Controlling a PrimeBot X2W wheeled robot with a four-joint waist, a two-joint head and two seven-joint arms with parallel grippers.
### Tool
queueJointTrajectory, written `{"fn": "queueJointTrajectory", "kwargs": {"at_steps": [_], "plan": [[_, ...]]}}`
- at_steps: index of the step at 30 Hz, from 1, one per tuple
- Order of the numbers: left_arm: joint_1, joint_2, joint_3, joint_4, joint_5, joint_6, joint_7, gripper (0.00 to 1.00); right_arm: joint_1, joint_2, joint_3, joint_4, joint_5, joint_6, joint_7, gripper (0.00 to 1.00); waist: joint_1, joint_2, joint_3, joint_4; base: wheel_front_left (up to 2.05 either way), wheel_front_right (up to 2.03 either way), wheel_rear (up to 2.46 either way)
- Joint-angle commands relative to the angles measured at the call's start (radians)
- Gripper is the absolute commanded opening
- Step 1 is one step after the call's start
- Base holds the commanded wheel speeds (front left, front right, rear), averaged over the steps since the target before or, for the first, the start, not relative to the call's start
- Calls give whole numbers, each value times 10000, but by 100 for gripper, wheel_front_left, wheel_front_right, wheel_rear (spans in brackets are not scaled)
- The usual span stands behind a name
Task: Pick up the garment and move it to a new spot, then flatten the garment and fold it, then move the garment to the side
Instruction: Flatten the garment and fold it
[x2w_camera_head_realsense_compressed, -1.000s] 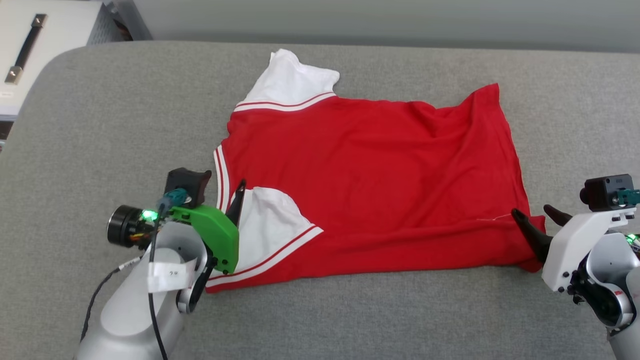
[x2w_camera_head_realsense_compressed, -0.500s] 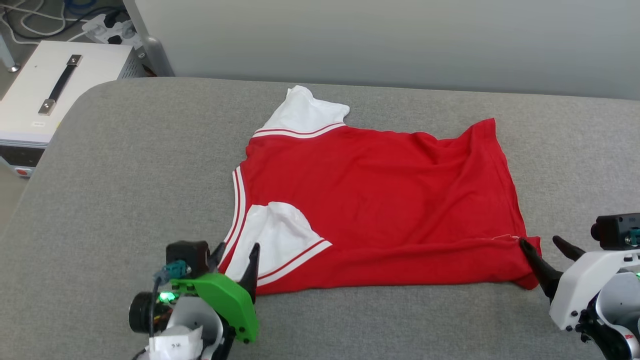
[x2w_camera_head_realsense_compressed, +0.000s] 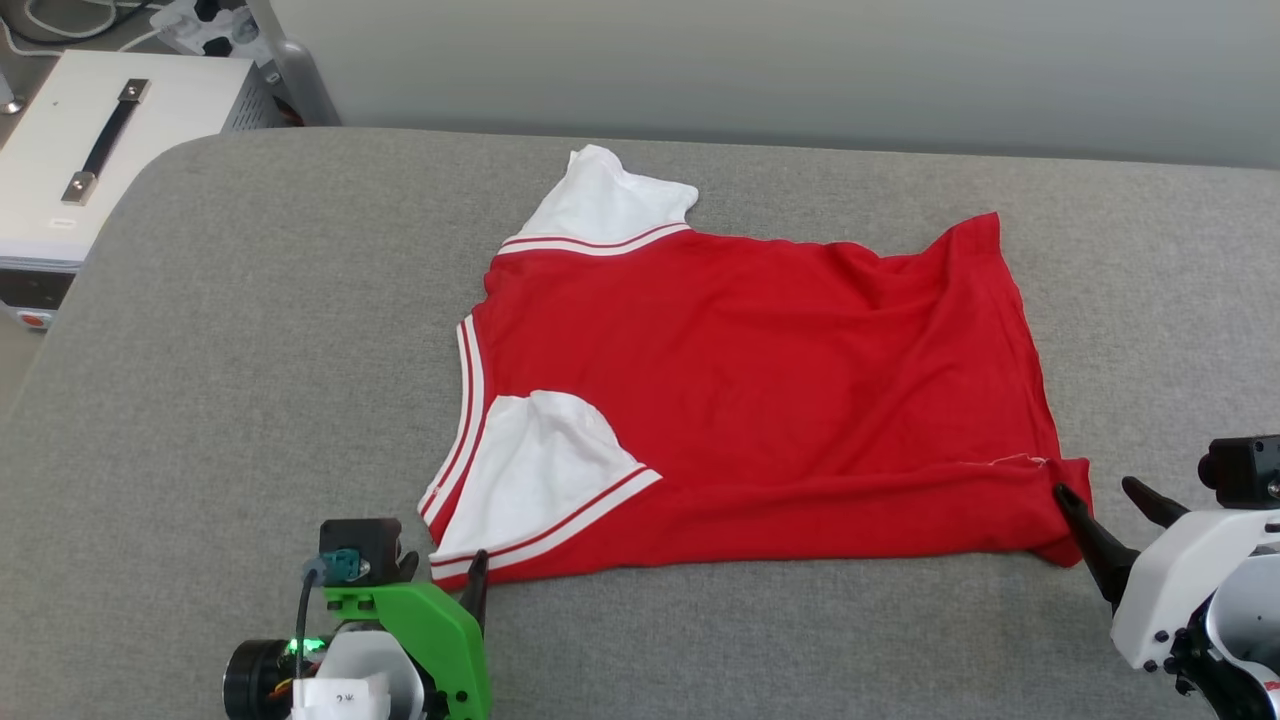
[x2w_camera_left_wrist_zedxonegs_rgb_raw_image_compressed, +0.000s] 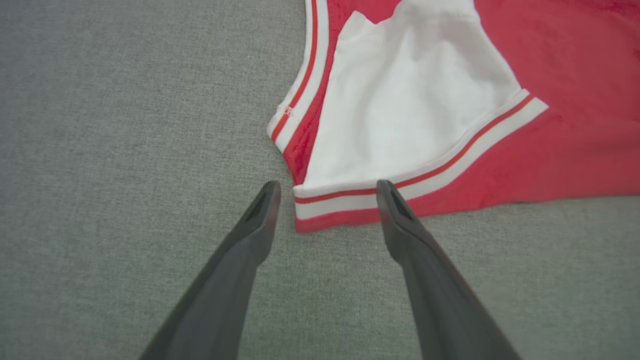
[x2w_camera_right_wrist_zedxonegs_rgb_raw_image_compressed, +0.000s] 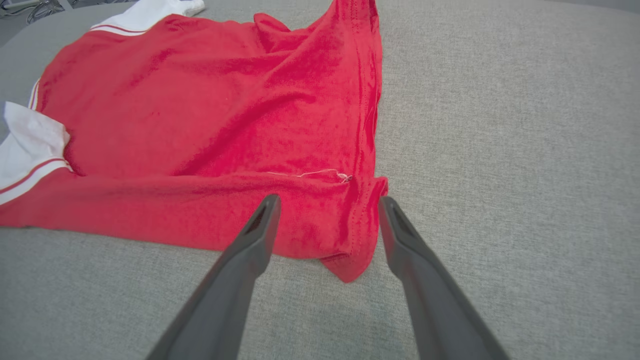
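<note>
The garment (x2w_camera_head_realsense_compressed: 760, 400), a red shirt with white sleeves and striped trim, lies spread on the grey padded table (x2w_camera_head_realsense_compressed: 250, 350). Its plain red side faces up, and one white sleeve (x2w_camera_left_wrist_zedxonegs_rgb_raw_image_compressed: 415, 100) is folded onto the body near me. My left gripper (x2w_camera_head_realsense_compressed: 445, 580) is open at the near left corner. In the left wrist view its fingers (x2w_camera_left_wrist_zedxonegs_rgb_raw_image_compressed: 327, 185) straddle the striped sleeve hem without closing on it. My right gripper (x2w_camera_head_realsense_compressed: 1095, 490) is open at the near right corner, its fingers (x2w_camera_right_wrist_zedxonegs_rgb_raw_image_compressed: 329, 199) on either side of the garment's (x2w_camera_right_wrist_zedxonegs_rgb_raw_image_compressed: 225, 125) red hem corner.
A white box with a black handle (x2w_camera_head_realsense_compressed: 90, 150) stands off the table's far left corner, with cables behind it. A pale wall runs along the far side. Bare grey padding surrounds the shirt on all sides.
The head camera has shifted. My left gripper has drawn back from over the white sleeve to the shirt's near corner. The right gripper has stayed by the hem corner. Both stay open.
</note>
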Motion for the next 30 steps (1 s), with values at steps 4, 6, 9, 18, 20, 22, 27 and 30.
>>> {"fn": "queueJointTrajectory", "kwargs": {"at_steps": [4,6,9,18,20,22,27,30], "plan": [[-242,4,67,304,51,192,81,100,-155,59,0,-172,-110,-11,76,100,0,-1,402,-172,0,0,0],[-357,-12,86,540,46,242,129,100,-214,54,-1,-217,-137,-11,109,100,0,-1,566,-235,0,0,0],[-499,-61,128,821,46,292,78,100,-284,49,2,-264,-167,-11,131,100,0,-1,751,-308,0,0,0],[-705,-223,-4,2033,-165,162,411,40,-327,62,-47,-327,-278,-11,156,100,0,-1,1105,-407,0,0,0],[-722,-258,-88,2271,-248,-4,515,0,-308,52,-40,-304,-335,-11,169,100,0,-1,1076,-381,0,0,0],[-721,-285,-150,2433,-307,-136,557,0,-274,43,-33,-265,-403,-11,178,100,0,-1,1000,-345,0,0,0],[-713,-387,-175,2466,-427,-465,197,0,-142,74,-158,-40,-629,-11,396,100,0,-1,619,-169,0,0,0],[-730,-414,-73,2192,-441,-547,-232,0,-36,129,-306,140,-822,-11,865,100,0,-1,426,-48,0,0,0]]}}
